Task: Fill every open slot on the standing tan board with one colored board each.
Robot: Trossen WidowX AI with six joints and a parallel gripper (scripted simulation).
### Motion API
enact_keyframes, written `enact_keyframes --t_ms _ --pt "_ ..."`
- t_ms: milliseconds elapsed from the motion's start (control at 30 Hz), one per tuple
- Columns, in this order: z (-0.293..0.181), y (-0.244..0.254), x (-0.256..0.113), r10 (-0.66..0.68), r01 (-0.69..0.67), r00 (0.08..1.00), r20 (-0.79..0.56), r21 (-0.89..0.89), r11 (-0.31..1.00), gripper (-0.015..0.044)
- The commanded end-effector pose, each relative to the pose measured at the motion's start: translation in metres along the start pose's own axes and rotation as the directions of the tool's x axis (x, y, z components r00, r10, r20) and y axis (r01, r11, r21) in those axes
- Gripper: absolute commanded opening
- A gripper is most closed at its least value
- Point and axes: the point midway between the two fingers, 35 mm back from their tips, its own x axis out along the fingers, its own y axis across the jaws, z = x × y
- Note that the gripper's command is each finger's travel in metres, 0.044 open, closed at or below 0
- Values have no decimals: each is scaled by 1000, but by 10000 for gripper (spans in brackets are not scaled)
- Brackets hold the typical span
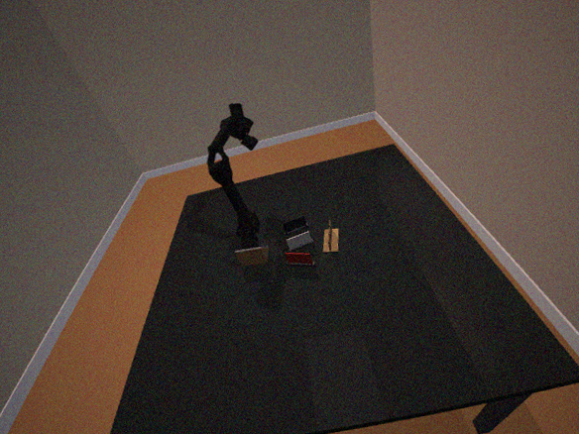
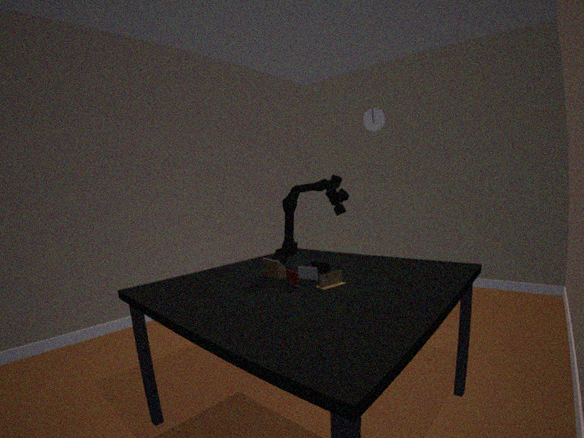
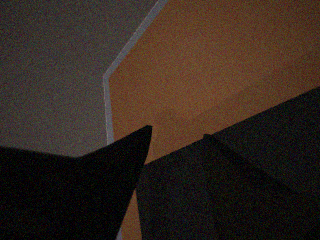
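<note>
Dim grey-brown walls meet an orange floor (image 1: 130, 277) (image 2: 215, 377), with a round clock (image 2: 373, 119) on one wall and a dark table (image 1: 337, 308) (image 2: 300, 330) below. The black arm (image 1: 232, 192) (image 2: 289, 227) rises from the table and bends over at the top, so that its gripper (image 1: 248, 141) (image 2: 339, 209) (image 3: 176, 135) hangs well above the boards. The gripper is a bit under half open and has hold of nothing; in the wrist view its two dark tips stand apart, with floor and table edge between them. The tan board (image 1: 330, 240) (image 2: 330, 277) stands upright on a pale base (image 1: 336, 242) (image 2: 333, 286); its slots are too small to make out. Near it are the white board (image 1: 299, 240) (image 2: 307, 273), with the black one (image 1: 295, 226) (image 2: 320, 265) just beside it, and the red board (image 1: 298, 258) (image 2: 292, 277). A brown board (image 1: 252, 256) (image 2: 273, 268) stands by the arm's foot.
</note>
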Motion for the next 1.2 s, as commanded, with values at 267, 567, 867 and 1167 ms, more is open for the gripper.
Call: enact_keyframes --t_ms 267,567,867,1167 --pt "36 -137 19 -396 391 916 66 86 917 181" --pt "61 -241 -16 -642 629 763 78 138 765 181" --pt "72 -324 -81 -792 761 608 60 242 602 181" --pt "60 -395 -161 -896 862 441 -40 298 411 181"
